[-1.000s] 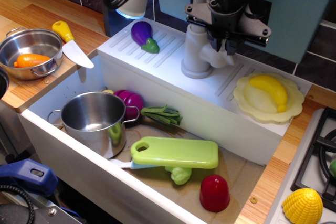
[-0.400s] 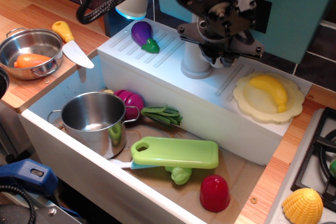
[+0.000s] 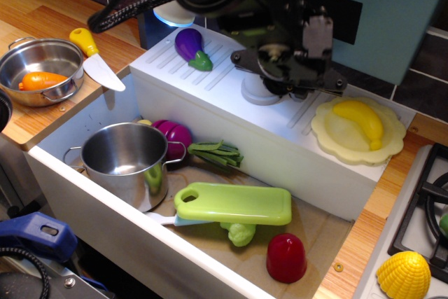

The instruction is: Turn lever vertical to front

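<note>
Jaws (image 3: 287, 85): state could not be told; hidden low against faucet base (image 3: 255, 92).
Lever: hidden beneath jaws.
Progress: turn unconfirmed.

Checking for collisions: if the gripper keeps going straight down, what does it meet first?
Probably the faucet base and its lever, hidden directly beneath the gripper; depth is unclear.

a steel pot (image 3: 126, 159) stands in the sink beside a green cutting board (image 3: 233, 204) and red cup (image 3: 286, 258); a banana (image 3: 360, 121) lies on a yellow plate (image 3: 336, 139); an eggplant (image 3: 190, 47) rests on the drainer.
</note>
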Controlling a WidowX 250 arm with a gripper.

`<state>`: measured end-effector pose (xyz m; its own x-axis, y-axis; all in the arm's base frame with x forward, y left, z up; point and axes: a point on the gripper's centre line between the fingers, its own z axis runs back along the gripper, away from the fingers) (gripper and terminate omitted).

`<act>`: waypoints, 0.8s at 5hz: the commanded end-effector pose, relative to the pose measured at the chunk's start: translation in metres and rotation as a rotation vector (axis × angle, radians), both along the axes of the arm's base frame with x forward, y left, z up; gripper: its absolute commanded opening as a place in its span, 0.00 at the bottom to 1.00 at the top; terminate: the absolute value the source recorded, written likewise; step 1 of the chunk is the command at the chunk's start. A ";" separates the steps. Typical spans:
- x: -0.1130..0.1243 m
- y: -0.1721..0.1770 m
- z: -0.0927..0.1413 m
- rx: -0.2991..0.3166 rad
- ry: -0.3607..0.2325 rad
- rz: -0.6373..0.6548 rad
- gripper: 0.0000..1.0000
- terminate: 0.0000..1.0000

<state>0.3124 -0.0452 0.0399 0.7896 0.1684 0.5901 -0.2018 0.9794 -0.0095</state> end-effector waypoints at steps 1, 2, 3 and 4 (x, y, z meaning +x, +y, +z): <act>-0.052 -0.010 -0.054 0.000 0.146 0.047 0.00 0.00; -0.053 -0.009 -0.051 -0.048 0.175 0.023 1.00 0.00; -0.053 -0.009 -0.051 -0.048 0.175 0.023 1.00 0.00; -0.053 -0.009 -0.051 -0.048 0.175 0.023 1.00 1.00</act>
